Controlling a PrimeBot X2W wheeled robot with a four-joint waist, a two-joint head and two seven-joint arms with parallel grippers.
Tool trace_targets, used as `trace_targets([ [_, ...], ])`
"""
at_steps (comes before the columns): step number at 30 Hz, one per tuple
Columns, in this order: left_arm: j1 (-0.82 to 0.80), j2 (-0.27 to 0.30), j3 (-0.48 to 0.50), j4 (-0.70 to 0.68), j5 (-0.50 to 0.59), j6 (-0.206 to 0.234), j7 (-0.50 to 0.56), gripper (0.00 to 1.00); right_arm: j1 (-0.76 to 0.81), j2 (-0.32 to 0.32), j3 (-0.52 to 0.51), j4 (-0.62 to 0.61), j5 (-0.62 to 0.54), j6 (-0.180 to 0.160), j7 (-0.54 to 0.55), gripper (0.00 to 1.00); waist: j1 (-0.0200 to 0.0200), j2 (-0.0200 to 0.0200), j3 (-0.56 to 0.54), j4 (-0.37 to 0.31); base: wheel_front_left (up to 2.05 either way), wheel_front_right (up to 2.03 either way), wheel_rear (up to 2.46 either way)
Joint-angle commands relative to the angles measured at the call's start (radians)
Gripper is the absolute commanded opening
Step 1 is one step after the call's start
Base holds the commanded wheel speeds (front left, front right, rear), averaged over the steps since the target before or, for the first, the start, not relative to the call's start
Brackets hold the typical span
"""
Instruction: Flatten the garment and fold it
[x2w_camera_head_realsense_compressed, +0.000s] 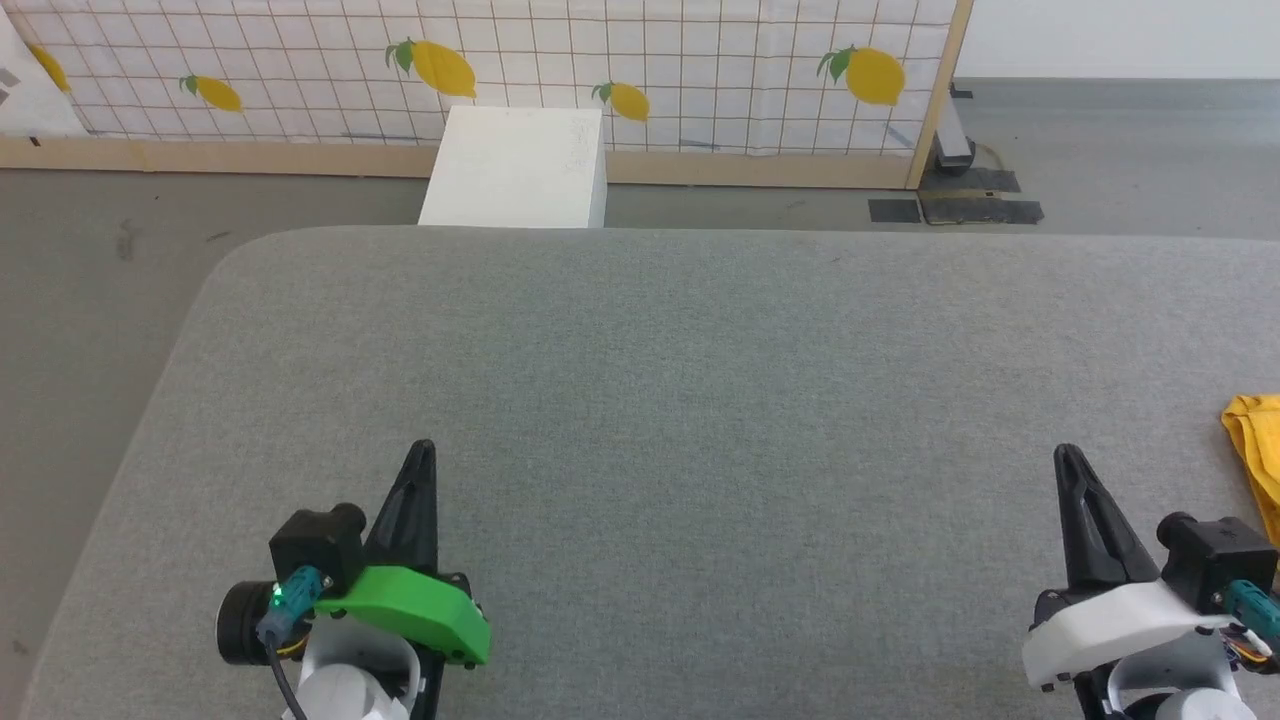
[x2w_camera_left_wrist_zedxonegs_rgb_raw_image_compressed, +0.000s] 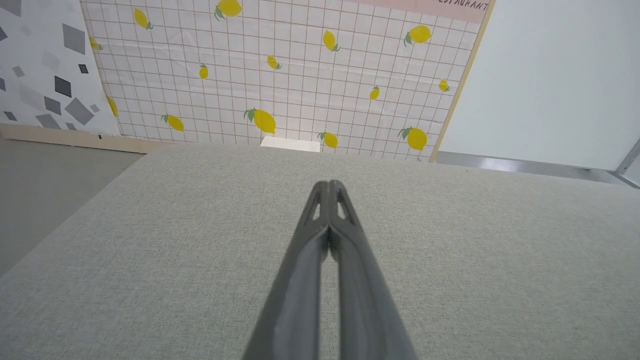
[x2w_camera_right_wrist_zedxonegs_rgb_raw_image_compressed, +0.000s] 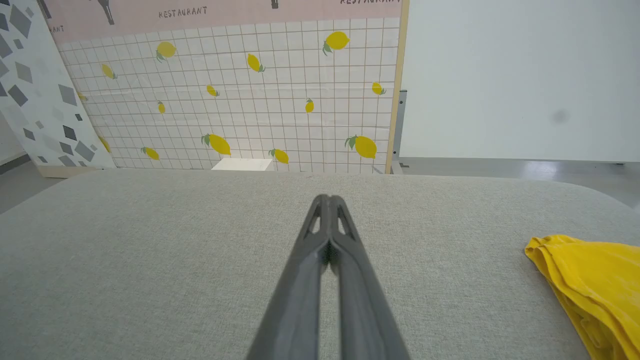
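Garment (x2w_camera_right_wrist_zedxonegs_rgb_raw_image_compressed: 590, 285) on grey table (x2w_camera_head_realsense_compressed: 640, 400), far right

Quick count: two grippers, the left gripper (x2w_camera_head_realsense_compressed: 422, 450) and right gripper (x2w_camera_head_realsense_compressed: 1066, 455), one yellow garment (x2w_camera_head_realsense_compressed: 1262, 440), one grey table (x2w_camera_head_realsense_compressed: 640, 380), one white box (x2w_camera_head_realsense_compressed: 520, 165).

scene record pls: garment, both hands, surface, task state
garment: yellow, lying in loose layers at the surface's right side, cut off by the frame
left hand: shut, empty, over bare surface
right hand: shut, empty, garment to its right, apart from it
surface: grey fabric top
task state: garment not flattened, neither hand on it
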Motion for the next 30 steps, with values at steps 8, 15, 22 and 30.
trace_targets([
  [8, 0.024, -0.002, 0.01, -0.024, 0.027, 0.011, 0.019, 0.0, -0.006, 0.001, 0.012, -0.011, -0.013, 0.0, 0.01, 0.0, 0.0, 0.0, -0.001, -0.004, 0.0, 0.0, 0.0],
  [15, 0.03, -0.002, 0.015, -0.039, 0.041, 0.015, 0.034, 0.0, -0.007, 0.001, 0.019, -0.014, -0.019, -0.001, 0.018, 0.0, 0.0, 0.0, -0.001, -0.008, 0.0, 0.0, 0.0],
  [22, 0.036, -0.002, 0.02, -0.054, 0.055, 0.019, 0.048, 0.0, -0.009, 0.001, 0.027, -0.017, -0.024, -0.001, 0.025, 0.0, 0.0, 0.0, -0.002, -0.011, 0.0, 0.0, 0.0],
  [30, 0.042, -0.002, 0.026, -0.071, 0.071, 0.023, 0.064, 0.0, -0.01, 0.002, 0.035, -0.021, -0.031, -0.001, 0.034, 0.0, 0.0, 0.0, -0.003, -0.015, 0.0, 0.0, 0.0],
])
